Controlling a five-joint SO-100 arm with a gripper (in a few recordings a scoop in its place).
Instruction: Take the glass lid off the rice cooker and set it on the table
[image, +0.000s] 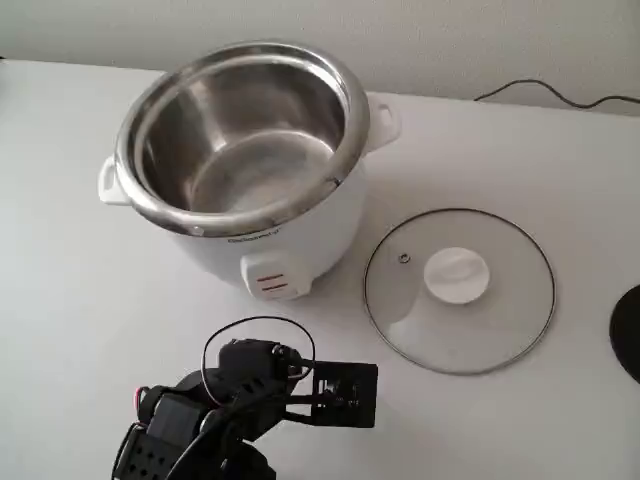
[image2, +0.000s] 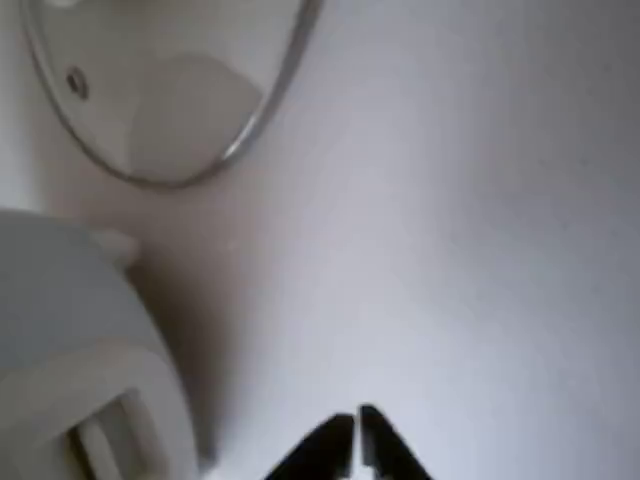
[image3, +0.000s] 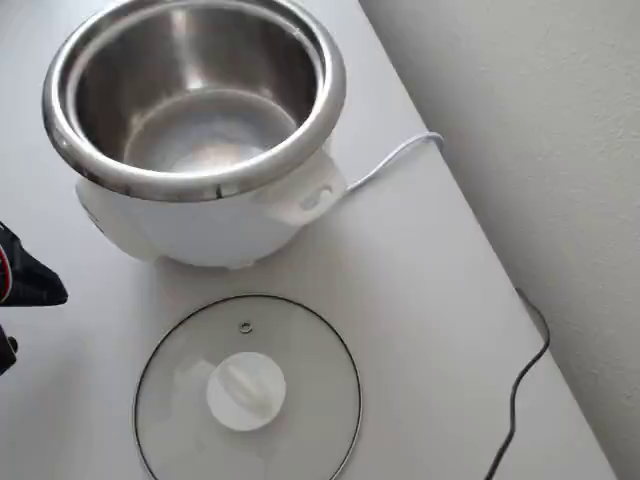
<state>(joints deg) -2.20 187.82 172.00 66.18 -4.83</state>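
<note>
Round clear glass lid lies flat beside the open white rice cooker; fragile, slick, best lifted by its white knob. The black gripper nearby is pinched closed, empty.

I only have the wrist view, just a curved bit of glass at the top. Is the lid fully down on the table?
Observer: Yes, the glass lid lies flat on the table, knob up, beside the rice cooker.
Operator: Is the cooker open?
Observer: Yes, its steel bowl is bare and looks empty.
Operator: Anything near the table edge?
Observer: A dark cable runs beyond the edge in the overhead view.
</note>
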